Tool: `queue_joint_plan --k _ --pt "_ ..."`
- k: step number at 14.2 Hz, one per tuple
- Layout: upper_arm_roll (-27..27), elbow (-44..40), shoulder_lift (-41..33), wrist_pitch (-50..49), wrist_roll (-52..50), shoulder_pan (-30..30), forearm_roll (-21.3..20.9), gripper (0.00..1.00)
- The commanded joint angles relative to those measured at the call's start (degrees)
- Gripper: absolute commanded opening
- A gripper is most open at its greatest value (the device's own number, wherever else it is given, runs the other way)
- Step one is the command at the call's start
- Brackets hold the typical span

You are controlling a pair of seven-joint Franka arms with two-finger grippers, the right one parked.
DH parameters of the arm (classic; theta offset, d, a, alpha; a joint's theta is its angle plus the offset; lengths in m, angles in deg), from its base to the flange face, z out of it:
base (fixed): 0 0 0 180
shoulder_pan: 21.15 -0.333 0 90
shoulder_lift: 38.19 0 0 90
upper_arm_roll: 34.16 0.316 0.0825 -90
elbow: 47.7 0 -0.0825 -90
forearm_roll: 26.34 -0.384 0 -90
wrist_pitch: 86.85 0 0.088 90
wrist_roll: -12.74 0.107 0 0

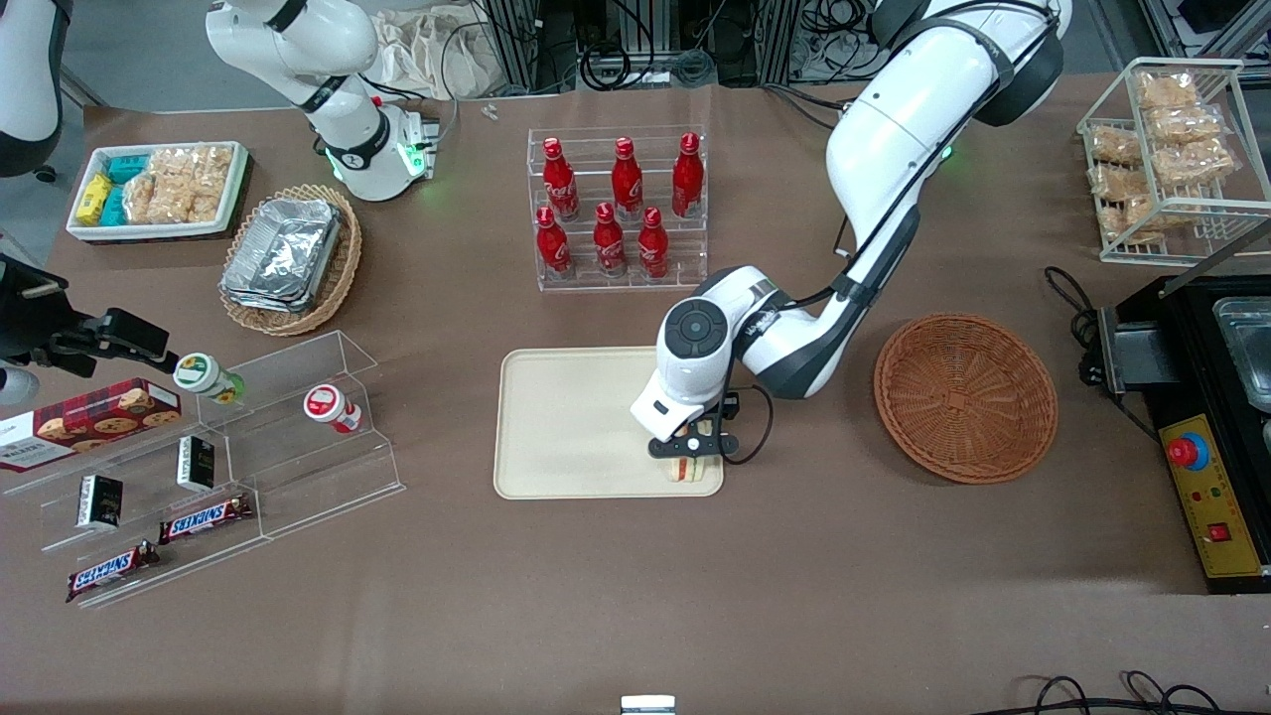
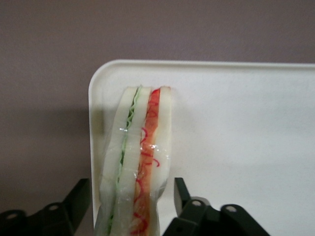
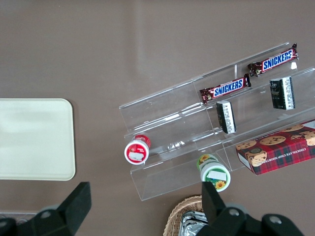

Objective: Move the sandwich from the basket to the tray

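The sandwich (image 1: 693, 470) is a white bread wedge with red and green filling. It stands on edge on the cream tray (image 1: 566, 417), at the tray's corner nearest the front camera and toward the basket. My left gripper (image 1: 692, 449) hangs right above it. In the left wrist view the sandwich (image 2: 140, 157) sits between the two black fingers (image 2: 181, 194), with a small gap on each side, so my gripper (image 2: 132, 206) is open around it. The tray (image 2: 236, 128) lies under it. The reddish-brown wicker basket (image 1: 894, 357) holds nothing and lies beside the tray, toward the working arm's end.
A rack of red bottles (image 1: 616, 209) stands farther from the front camera than the tray. Clear acrylic shelves (image 1: 298, 467) with snacks and a tan basket of foil trays (image 1: 288, 260) lie toward the parked arm's end. A black control box (image 1: 1206, 497) and a wire snack rack (image 1: 1167, 149) lie toward the working arm's end.
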Motion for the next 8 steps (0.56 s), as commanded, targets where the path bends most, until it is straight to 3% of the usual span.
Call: queue_joint_plan --k 1,5,8 --pt "0.47 -0.3 -4.89 -1.55 -2.93 -0.14 -1.0 1.0" --pt "0.03 -0.04 -13.51 -10.5 -3.82 -6.02 -0.04 1.0" --pt "0.03 0.75 -19.84 -16.13 -0.85 -11.37 3.74 1.0"
